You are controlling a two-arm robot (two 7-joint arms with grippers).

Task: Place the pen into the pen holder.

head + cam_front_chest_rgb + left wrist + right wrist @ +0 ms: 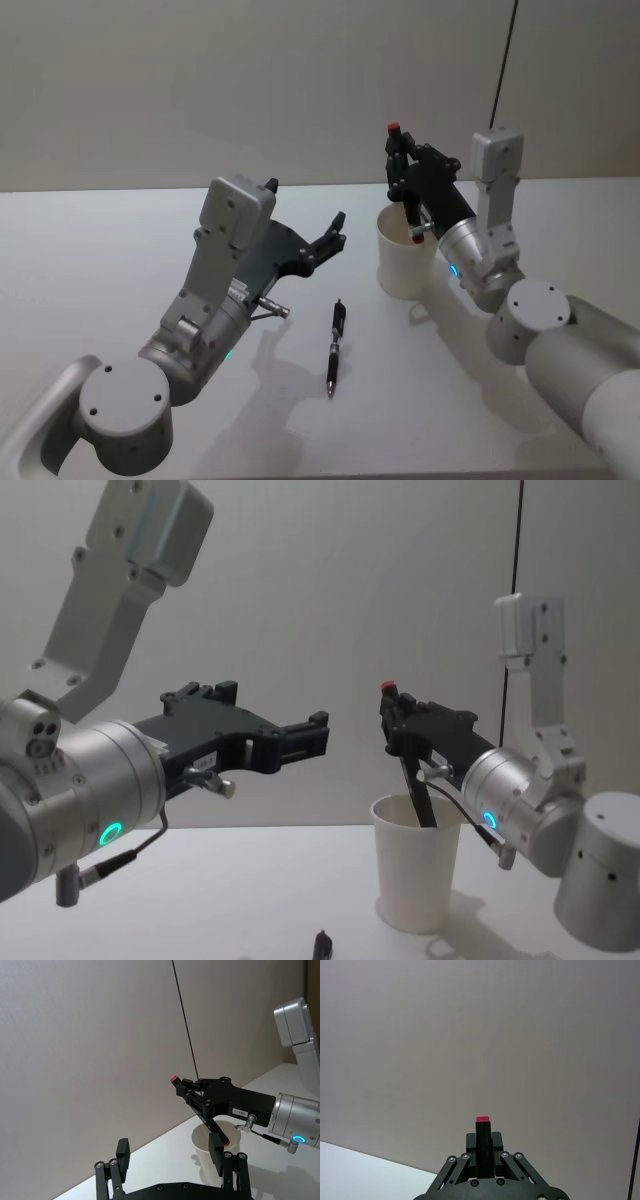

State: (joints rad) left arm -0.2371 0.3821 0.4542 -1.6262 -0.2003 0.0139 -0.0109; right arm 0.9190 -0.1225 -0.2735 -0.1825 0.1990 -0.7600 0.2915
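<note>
Left gripper (333, 238) spread, empty, hovering left of cup (405, 265). Spare pen (336, 345) flat on table, front-left of cup. Right gripper (402, 160) above cup clamps red-capped pen (412, 780), steeply tilted, tip inside rim; release next.

silver arms (200, 320), cyan ring lights (108, 832)

Table (90, 240) — white, matte top, spanning the whole foreground. Wall (250, 80) — plain, pale grey-beige, rising directly behind the table's far edge. Cable (506, 60): thin, black, hanging down the wall on the right side, lower end hidden.
</note>
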